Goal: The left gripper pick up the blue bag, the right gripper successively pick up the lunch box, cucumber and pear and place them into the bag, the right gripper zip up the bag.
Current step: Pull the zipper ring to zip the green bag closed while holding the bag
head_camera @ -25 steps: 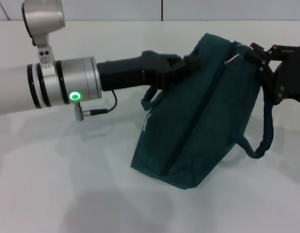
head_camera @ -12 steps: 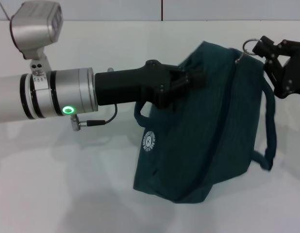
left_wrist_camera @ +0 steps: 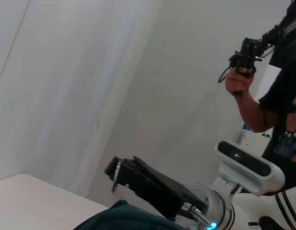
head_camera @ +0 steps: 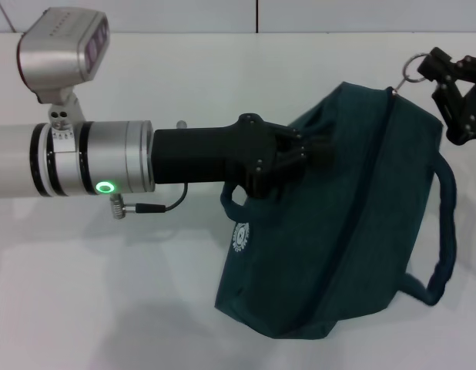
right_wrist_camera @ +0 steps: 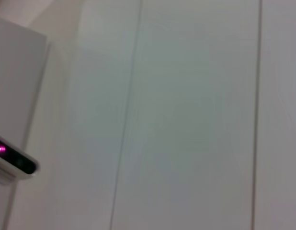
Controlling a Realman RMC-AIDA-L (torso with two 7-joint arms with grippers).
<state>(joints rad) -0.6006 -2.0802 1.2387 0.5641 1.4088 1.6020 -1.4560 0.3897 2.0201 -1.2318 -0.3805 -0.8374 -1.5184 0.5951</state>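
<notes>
Blue bag point(head_camera: 338, 231) lifted, left pincer point(head_camera: 311, 150) clamping its rim, right pincer point(head_camera: 446, 77) beside zipper ring point(head_camera: 413, 67)

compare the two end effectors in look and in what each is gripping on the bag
The left end effector has a silver wrist with a green ring; the right end effector shows all black. The left clamps the blue bag's fabric edge; the right holds its zipper ring. Both are black, two-fingered and shut.

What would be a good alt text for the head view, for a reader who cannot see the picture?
The left gripper, on a silver wrist with a green ring, grips the upper edge of the blue bag above a white table. The right gripper holds the metal ring pull at the bag's top corner. The zipper looks closed.
</notes>
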